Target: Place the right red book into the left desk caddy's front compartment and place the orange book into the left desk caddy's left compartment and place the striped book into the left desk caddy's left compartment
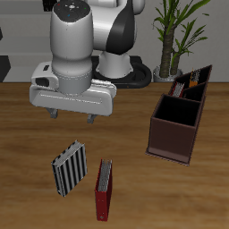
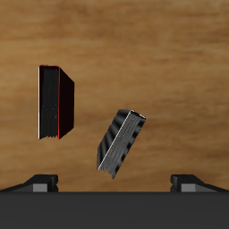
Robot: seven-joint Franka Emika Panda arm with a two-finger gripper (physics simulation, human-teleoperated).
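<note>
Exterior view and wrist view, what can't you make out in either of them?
- Brown caddy's back compartments: in the exterior view their contents are too small; only orange and red bits show, and the caddy's front hides their base.
- Brown caddy's floor: exterior view, hidden by its own near wall.
- The caddy: outside the wrist view's frame.
- Table behind the arm: exterior view, hidden by the arm itself.
</note>
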